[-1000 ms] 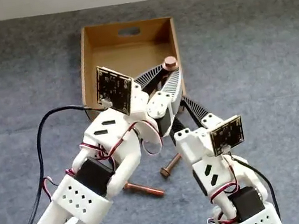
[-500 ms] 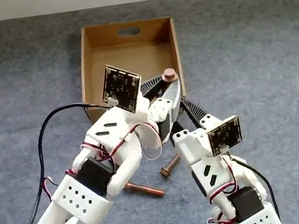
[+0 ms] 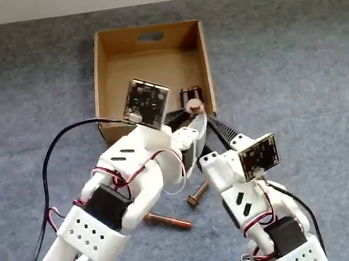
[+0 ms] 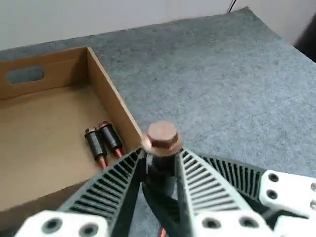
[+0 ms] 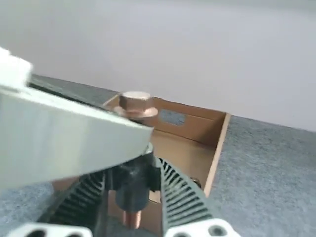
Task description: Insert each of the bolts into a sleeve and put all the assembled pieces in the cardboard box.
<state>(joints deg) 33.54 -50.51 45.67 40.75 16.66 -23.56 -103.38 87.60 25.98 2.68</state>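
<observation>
A copper bolt (image 3: 193, 106) with a hex head (image 4: 160, 137) stands upright in a black sleeve (image 4: 161, 170). Its tip pokes out below the sleeve (image 5: 131, 186). My left gripper (image 4: 160, 173) is opening around the sleeve just under the head. It hangs at the front right corner of the cardboard box (image 3: 102, 69). My right gripper (image 5: 131, 197) is shut on the sleeve's lower part from the near side, its ribbed fingers (image 5: 180, 197) on either side. Two assembled pieces (image 4: 103, 143) lie side by side in the box (image 4: 113, 106), also visible from above as assembled pieces (image 3: 190, 93).
Two loose copper bolts lie on the grey carpet in front of the box, a short one (image 3: 198, 193) and a longer one (image 3: 168, 221) between the two arms. The box wall (image 5: 216, 148) stands just behind the held piece.
The left gripper has carried the bolt back from over the box's right wall toward the arms and lower. The two pieces in the box have come into sight. The right gripper shifted slightly left.
</observation>
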